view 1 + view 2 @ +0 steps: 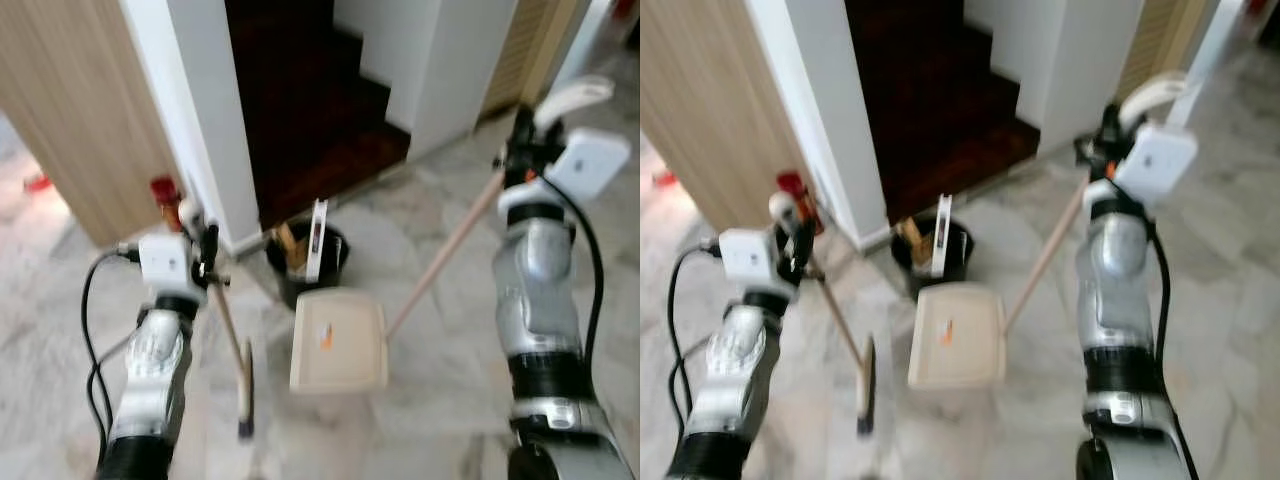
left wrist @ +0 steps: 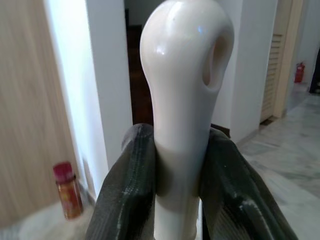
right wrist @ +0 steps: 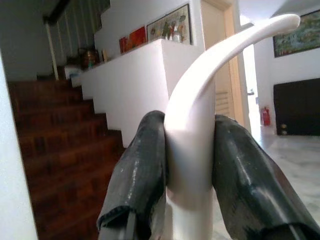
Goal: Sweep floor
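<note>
Arms in view: two, silver, one at each side of the head views.
Left gripper (image 2: 180,190): both black fingers pressed against the cream knob-shaped top of the broom handle; no gap visible between fingers and handle.
Right gripper (image 3: 190,170): both black fingers clamped on the white curved grip at the top of the dustpan handle.
Broom (image 1: 232,340): one. Thin wooden stick slants down from the left gripper toward the middle of the floor; its dark head (image 1: 246,392) sits on the tiles, just left of the dustpan tray.
Dustpan (image 1: 338,340): one. Cream tray held up off the floor between the two arms; long pale handle (image 1: 445,258) rises diagonally from its right edge up to the right gripper.
Bucket (image 1: 305,262): one, black, on the floor just behind the dustpan, at the foot of the white wall corner. It holds at least two items: a white flat upright piece and a wooden one; details blurred.
Red-capped bottle (image 2: 67,190): one, on the floor at the base of the wood-panelled wall, left of the white corner.
Stairs (image 3: 60,150): one flight, dark wood, rising behind the bucket between white walls.
Floor (image 1: 430,400): pale marbled tiles.
Image quality: head views blurred.
</note>
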